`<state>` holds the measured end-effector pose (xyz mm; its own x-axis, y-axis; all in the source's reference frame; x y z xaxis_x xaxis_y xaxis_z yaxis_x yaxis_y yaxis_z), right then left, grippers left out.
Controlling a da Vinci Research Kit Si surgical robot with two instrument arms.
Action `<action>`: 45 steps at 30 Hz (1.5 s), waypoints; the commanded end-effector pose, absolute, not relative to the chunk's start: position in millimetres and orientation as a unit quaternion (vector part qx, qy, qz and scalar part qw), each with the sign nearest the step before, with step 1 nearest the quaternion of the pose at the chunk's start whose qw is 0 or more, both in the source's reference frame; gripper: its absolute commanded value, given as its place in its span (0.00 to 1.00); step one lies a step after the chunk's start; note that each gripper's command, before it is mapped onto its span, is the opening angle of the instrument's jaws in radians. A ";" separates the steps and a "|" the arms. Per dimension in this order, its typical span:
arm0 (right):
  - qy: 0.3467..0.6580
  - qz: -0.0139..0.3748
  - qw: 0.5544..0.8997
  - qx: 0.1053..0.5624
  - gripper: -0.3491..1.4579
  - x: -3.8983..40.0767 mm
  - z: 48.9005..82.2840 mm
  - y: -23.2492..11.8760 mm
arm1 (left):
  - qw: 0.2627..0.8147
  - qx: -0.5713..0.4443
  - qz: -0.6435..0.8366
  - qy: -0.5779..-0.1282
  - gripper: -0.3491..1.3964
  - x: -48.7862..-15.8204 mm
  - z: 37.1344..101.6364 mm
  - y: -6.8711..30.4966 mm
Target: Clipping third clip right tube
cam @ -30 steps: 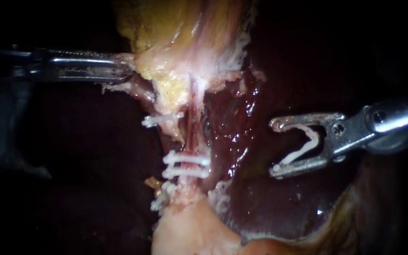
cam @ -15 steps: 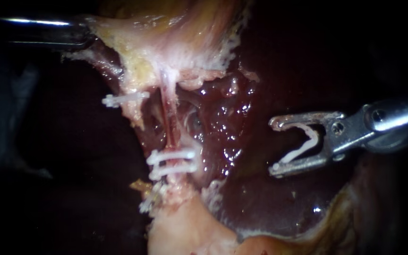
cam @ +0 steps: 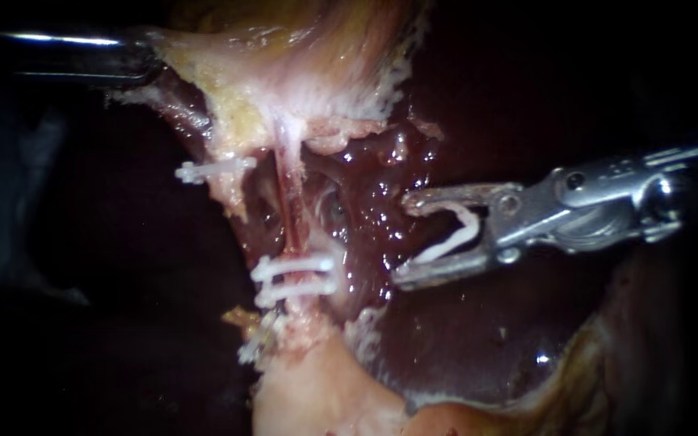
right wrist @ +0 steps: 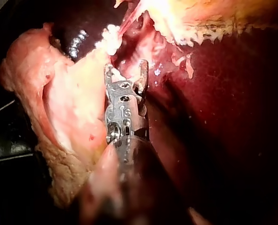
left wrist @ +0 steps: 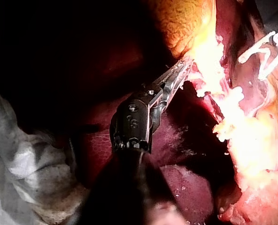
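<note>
The right tube (cam: 288, 211) runs thin and reddish down from the pale gallbladder tissue (cam: 284, 73). Two white clips (cam: 296, 276) cross its lower part, one close above the other. My right instrument (cam: 404, 241) holds a white open clip (cam: 456, 236) between jaws that stand wide apart, a short way right of the tube and not touching it. In the right wrist view, its jaws (right wrist: 125, 66) point at the wet tissue ahead. My left instrument (cam: 151, 63) is shut on the edge of the gallbladder tissue at the upper left, as the left wrist view (left wrist: 181, 70) also shows.
Another white clip (cam: 212, 169) sits on the pale strand left of the tube, and one more (cam: 256, 343) lies lower down. Dark wet liver (cam: 462, 339) fills the right side under my right instrument. Pale fatty tissue (cam: 317, 396) lies below the clips.
My left instrument first pulled the gallbladder tissue up and left, stretching the tube. My right instrument then moved left with its clip, towards the tube.
</note>
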<state>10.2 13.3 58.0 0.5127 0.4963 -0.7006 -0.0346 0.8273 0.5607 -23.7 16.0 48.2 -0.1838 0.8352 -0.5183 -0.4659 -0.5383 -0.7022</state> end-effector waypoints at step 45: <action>0.621 0.216 0.633 0.408 0.45 20.3 54.8 15.9 | 0.439 -0.465 0.744 -0.196 0.00 -23.9 48.3 15.8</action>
